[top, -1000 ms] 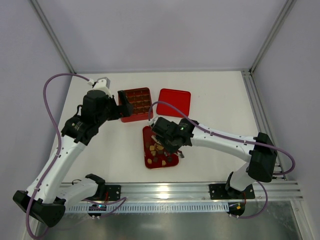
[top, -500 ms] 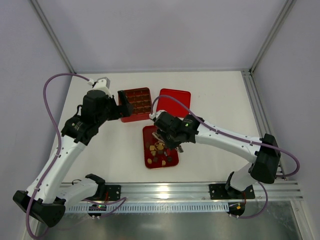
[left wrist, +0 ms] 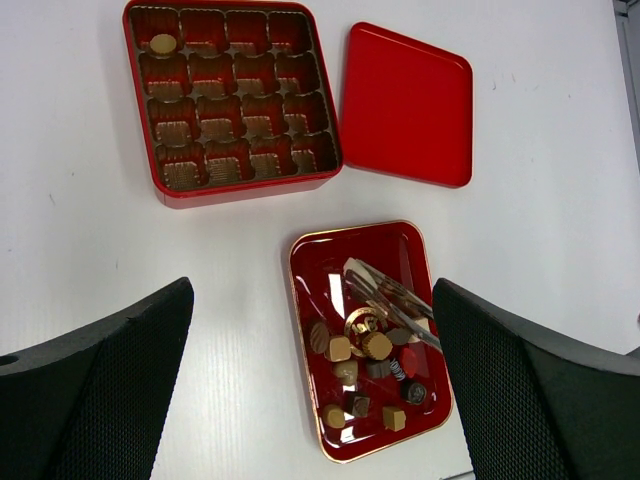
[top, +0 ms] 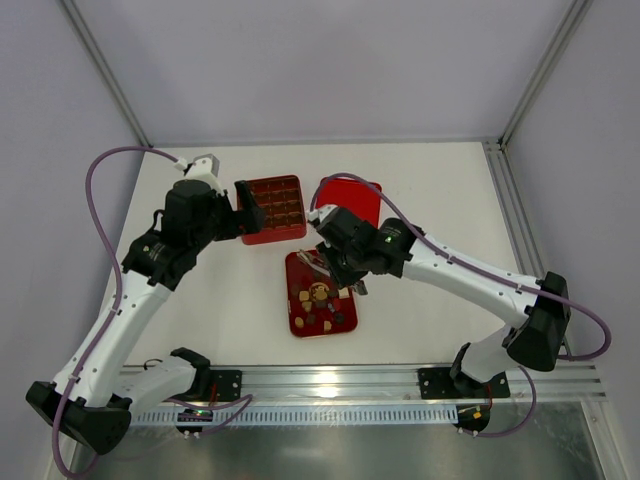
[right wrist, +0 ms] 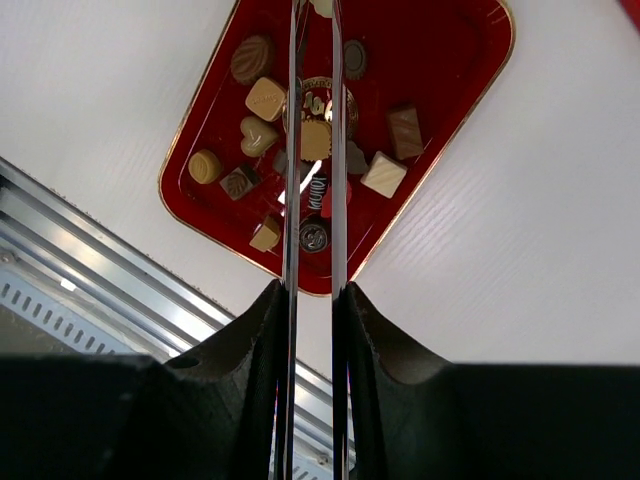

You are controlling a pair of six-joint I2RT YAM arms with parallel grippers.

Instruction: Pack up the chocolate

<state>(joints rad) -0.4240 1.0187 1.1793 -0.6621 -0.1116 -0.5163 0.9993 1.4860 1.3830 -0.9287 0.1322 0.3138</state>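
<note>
**Right gripper clamped on tongs over the tray, left gripper spread and bare**

My right gripper (right wrist: 312, 292) is closed narrow on a pair of metal tongs (right wrist: 293, 150). The two blades run out from between my fingers, close together, over the red tray (right wrist: 450, 60). My left gripper (left wrist: 312, 290) is spread as wide as it goes, grasping nothing and touching nothing. It hangs above the worktop (left wrist: 120, 240) by the left side of the box.

The loose chocolate pieces (right wrist: 267, 98) lie in the tray, below my right fingers and around the blades. A fluted round piece (right wrist: 315, 140) shows between the two blades, but I cannot tell whether they pinch it. The tray sits near the middle of the worktop's near edge.

There is one tray with about a dozen pieces, dark brown, light brown and cream. The blades hide some, so I cannot count them exactly. One red compartmented box (left wrist: 250, 190) lies towards the far edge, with sixteen cells. A single round chocolate (left wrist: 163, 43) sits in its far left corner cell. One flat red lid (left wrist: 405, 105) lies just beside the box on its right.
</note>
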